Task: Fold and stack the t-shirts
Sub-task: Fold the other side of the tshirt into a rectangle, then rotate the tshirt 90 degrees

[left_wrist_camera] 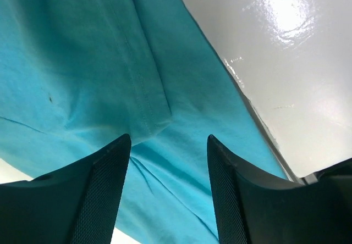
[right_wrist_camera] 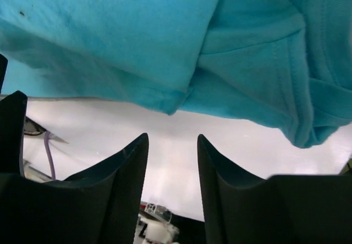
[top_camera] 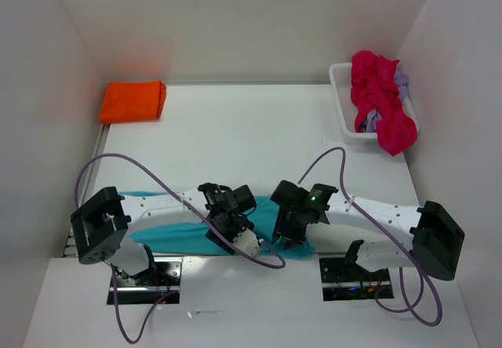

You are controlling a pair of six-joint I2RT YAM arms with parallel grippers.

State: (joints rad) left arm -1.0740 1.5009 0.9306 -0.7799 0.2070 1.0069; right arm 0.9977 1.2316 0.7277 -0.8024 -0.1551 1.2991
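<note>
near edge: turquoise t-shirt (top_camera: 169,237), soft matte knit with stitched hems, lies creased on the glossy white surface (top_camera: 235,136), its middle hidden under both arms; left gripper (left_wrist_camera: 169,139), black textured fingers parted, holds nothing above the cloth; right gripper (right_wrist_camera: 172,137), likewise parted and empty, at the shirt's hem; far left: orange t-shirt (top_camera: 132,101), a folded rectangle; far right: white mesh basket (top_camera: 339,89) holding a crumpled magenta-red t-shirt (top_camera: 380,97) spilling over its rim, and a mostly covered lavender t-shirt (top_camera: 402,81)
</note>
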